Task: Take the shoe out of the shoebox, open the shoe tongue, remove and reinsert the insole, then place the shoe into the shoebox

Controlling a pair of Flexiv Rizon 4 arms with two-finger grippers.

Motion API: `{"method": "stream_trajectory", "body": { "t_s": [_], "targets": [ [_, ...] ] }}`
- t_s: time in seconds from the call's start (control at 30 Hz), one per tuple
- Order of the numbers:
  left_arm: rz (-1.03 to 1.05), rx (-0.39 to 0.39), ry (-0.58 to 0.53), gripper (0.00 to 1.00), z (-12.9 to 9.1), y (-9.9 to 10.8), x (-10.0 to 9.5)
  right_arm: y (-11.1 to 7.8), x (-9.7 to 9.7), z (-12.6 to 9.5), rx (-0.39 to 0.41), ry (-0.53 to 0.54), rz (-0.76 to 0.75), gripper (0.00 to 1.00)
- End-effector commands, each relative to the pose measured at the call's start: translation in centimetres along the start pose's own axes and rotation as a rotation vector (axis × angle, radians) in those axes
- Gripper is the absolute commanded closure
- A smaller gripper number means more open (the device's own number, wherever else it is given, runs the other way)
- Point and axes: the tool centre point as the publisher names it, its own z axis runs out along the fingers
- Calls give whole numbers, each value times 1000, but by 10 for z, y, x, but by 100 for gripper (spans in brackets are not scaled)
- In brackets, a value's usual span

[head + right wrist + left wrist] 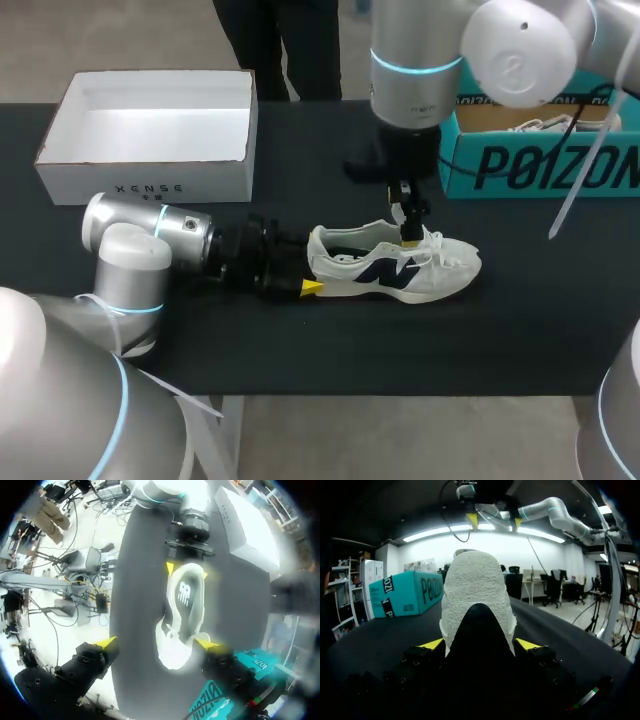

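Lettering in big dark caps runs along the side of the teal box (540,165) at far right. Small spaced letters mark the front of the white box (150,188) at far left, and there's a dark logo on the side of the shoe (395,265). The teal box is partly cut off by the right arm (415,60) and the frame edge. Something white w/ laces lies inside it; can't tell what. Count: 2 boxes, 1 shoe on the black table (300,345), 2 grippers. The shoe sits mid-table on its sole, toe to the right. At its heel the left gripper (479,644) is clamped, one yellow tip on each side. Over the tongue/laces hangs the right gripper (408,228), fingers wide apart; contact unclear.
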Motion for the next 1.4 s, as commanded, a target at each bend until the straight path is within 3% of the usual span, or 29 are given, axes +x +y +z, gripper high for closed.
{"method": "stream_trajectory", "body": {
  "t_s": [0.03, 0.37, 0.53, 0.67, 1.03, 1.4],
  "targets": [
    [0, -1, 0, 100, 2, 2, 1, 6, -5, 6, 23, 53, -55, 100],
    [0, -1, 0, 100, 2, 2, 1, 40, -22, 26, -6, 109, -56, 100],
    [0, -1, 0, 100, 2, 2, 1, 53, -32, 43, -39, 83, -69, 100],
    [0, -1, 0, 100, 2, 2, 1, 51, -37, 55, -40, 51, -48, 100],
    [0, -1, 0, 100, 2, 2, 1, 24, -49, 76, -30, -5, 3, 100],
    [0, -1, 0, 100, 2, 2, 1, 28, -73, 96, 39, -10, 14, 100]
  ]
}}
